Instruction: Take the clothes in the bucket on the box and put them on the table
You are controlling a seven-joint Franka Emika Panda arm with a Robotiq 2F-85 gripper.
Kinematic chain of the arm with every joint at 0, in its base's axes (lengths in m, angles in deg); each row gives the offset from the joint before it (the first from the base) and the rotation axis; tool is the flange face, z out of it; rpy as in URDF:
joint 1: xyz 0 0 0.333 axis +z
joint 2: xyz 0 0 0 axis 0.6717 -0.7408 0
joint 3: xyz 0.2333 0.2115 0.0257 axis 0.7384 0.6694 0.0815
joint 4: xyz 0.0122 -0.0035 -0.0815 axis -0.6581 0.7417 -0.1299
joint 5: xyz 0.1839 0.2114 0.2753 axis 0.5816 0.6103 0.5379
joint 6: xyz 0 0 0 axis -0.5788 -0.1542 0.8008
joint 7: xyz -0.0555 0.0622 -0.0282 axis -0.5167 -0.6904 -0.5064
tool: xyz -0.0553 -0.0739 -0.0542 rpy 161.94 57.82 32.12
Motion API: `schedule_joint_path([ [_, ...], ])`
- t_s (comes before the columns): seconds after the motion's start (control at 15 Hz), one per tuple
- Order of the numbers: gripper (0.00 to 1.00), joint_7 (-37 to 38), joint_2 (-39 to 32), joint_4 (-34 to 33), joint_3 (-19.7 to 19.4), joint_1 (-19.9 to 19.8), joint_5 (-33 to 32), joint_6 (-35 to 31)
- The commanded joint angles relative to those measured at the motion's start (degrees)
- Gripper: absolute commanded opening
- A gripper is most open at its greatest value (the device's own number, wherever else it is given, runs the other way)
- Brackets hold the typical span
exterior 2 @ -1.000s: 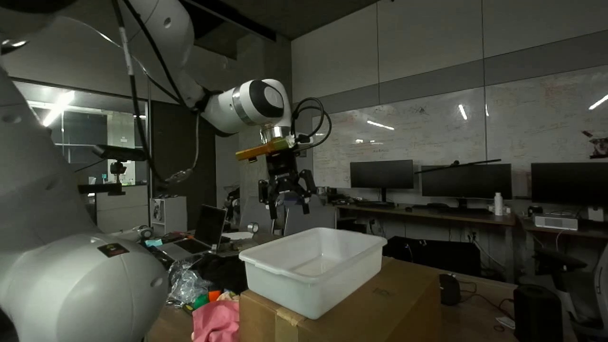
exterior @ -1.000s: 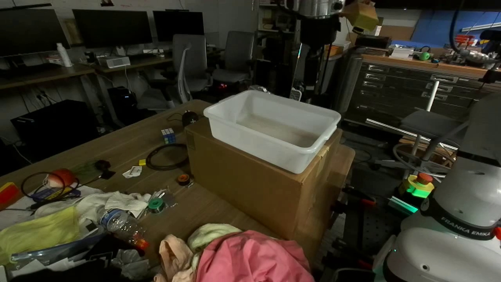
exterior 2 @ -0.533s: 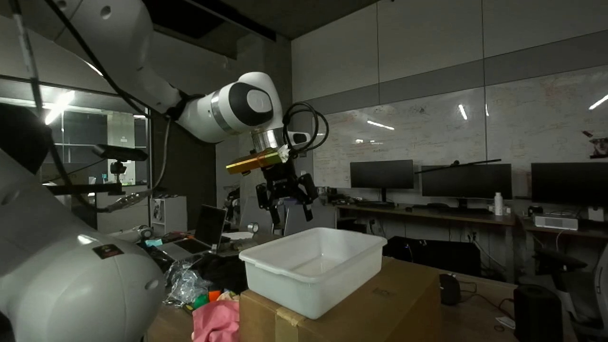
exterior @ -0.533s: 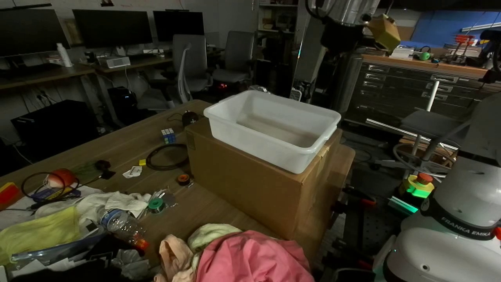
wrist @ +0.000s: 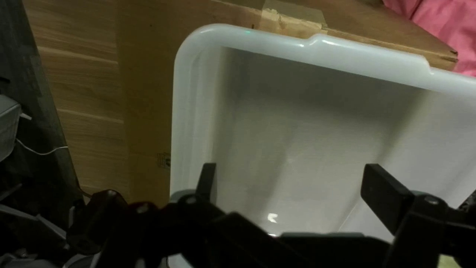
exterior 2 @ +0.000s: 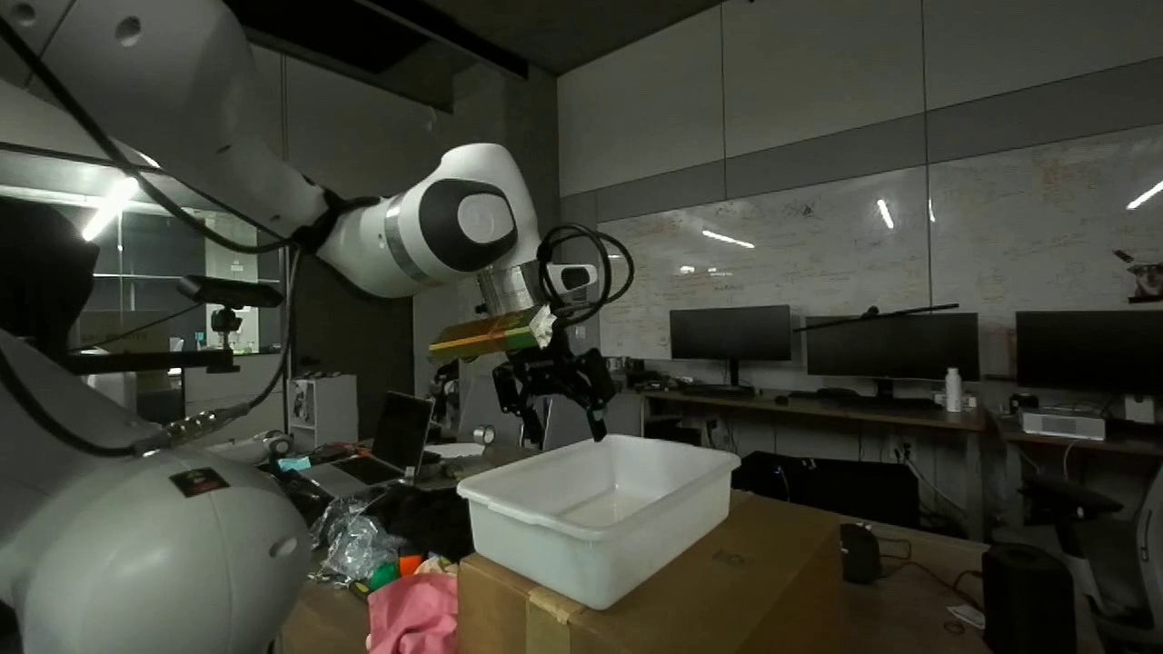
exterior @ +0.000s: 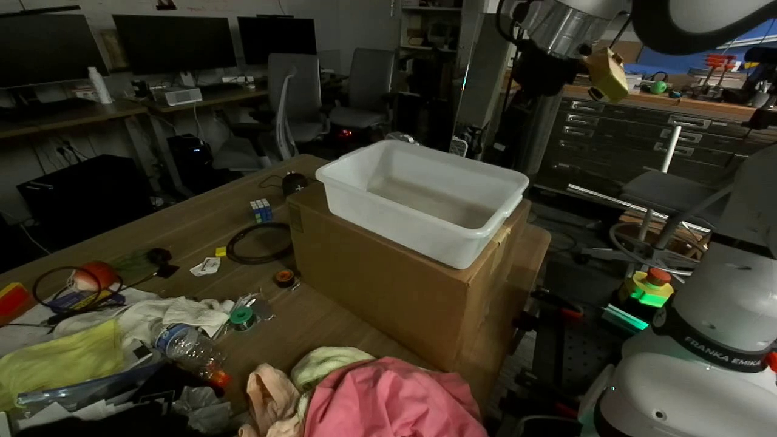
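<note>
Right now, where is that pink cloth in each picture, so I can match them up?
In an exterior view: pink cloth at bottom centre.
In an exterior view: pink cloth at the bottom, left of centre.
In the wrist view: pink cloth in the top right corner.
Shared landmark: the white tub, on the cardboard box in all three.

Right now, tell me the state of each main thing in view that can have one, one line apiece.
Gripper: open, holding nothing
Bucket: upright, looks empty
Box: closed on top
Pink cloth: crumpled
Water bottle: lying on its side
Black cable: coiled
Laptop: open
Monitors: dark
</note>
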Motion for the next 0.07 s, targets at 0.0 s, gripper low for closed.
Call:
schedule_joint_path([
  [0.0, 1.0, -0.5, -0.1, -0.1, 0.9, -0.8, 0.8, 0.0],
])
